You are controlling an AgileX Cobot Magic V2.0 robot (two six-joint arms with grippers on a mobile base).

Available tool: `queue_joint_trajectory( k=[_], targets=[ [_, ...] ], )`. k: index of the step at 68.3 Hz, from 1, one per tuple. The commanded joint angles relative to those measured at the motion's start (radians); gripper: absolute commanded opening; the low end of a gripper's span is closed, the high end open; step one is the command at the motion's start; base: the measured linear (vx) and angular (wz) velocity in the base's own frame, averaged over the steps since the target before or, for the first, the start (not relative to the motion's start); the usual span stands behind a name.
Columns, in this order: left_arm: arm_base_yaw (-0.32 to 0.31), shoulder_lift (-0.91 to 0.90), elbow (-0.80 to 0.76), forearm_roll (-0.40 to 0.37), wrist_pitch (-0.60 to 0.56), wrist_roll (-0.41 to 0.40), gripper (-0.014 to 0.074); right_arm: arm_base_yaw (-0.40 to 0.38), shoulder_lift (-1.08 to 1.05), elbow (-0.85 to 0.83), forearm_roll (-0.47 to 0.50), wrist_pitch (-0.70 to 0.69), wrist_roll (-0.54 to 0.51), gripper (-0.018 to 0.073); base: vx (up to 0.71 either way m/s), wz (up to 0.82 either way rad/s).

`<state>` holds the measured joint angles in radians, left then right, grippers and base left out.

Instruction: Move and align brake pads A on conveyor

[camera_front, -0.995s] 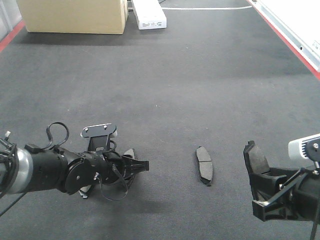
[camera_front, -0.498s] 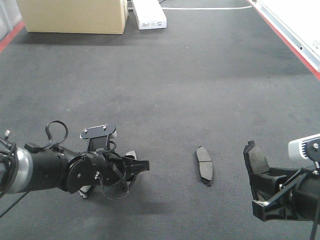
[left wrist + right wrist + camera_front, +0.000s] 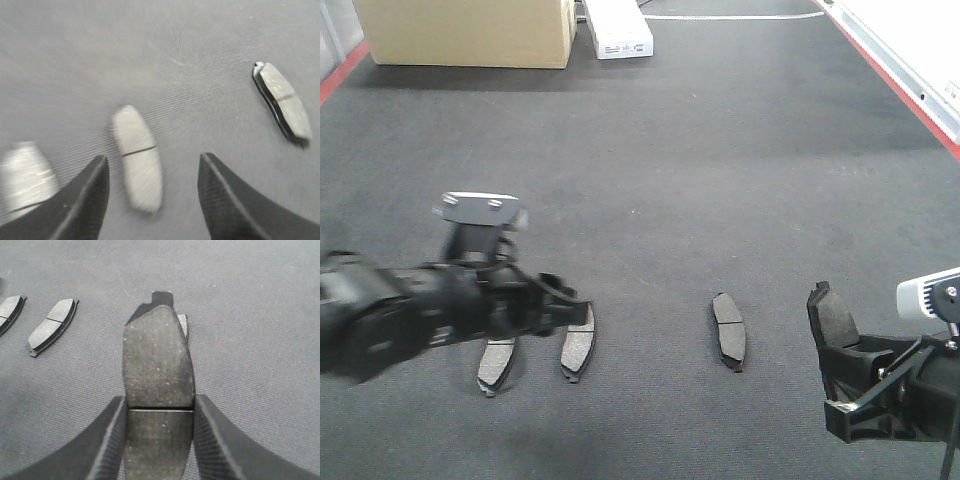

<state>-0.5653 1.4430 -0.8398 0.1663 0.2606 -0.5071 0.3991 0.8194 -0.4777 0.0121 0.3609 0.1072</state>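
Front view: tan cardboard box (image 3: pixel 470 32) & white carton (image 3: pixel 617 28) sit at far end of matte charcoal conveyor belt (image 3: pixel 720 150), well apart from the work. Three small dark grey curved brake pads lie on belt: two side by side under left gripper (image 3: pixel 565 300), at (image 3: pixel 497 364) & (image 3: pixel 579 344), third (image 3: pixel 729 330) mid-belt. Left jaws spread wide, empty. Right gripper (image 3: pixel 159 407) jaws clamp fourth pad (image 3: pixel 158 375) upright. Vs 0.5 s ago: left arm has lifted, uncovering both pads.
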Motion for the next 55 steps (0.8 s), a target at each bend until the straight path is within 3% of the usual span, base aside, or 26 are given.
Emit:
queue_joint_trajectory(
  k=[1,13,29,55],
  targets=[
    [-0.004,-0.149,0.023,0.049,-0.006,0.000,0.0382,-0.001,-0.008,-0.031,-0.005,-0.083,-0.011,-0.0008,0.00,0.00],
    [-0.004,-0.368,0.118,0.053,-0.010,0.000,0.0281,-0.001,-0.008,-0.031,-0.005,-0.083,-0.011,-0.0008,0.00,0.00],
    [-0.004,-0.534,0.213,0.054,-0.019,0.000,-0.0009,-0.001,-0.008,-0.031,-0.005,-0.083,-0.011,-0.0008,0.00,0.00],
    [-0.004,-0.560,0.246,0.053,-0.013,0.000,-0.0006,-0.001,-0.008,-0.031,-0.005,-0.083,-0.011,-0.0008,0.00,0.00]
  ],
)
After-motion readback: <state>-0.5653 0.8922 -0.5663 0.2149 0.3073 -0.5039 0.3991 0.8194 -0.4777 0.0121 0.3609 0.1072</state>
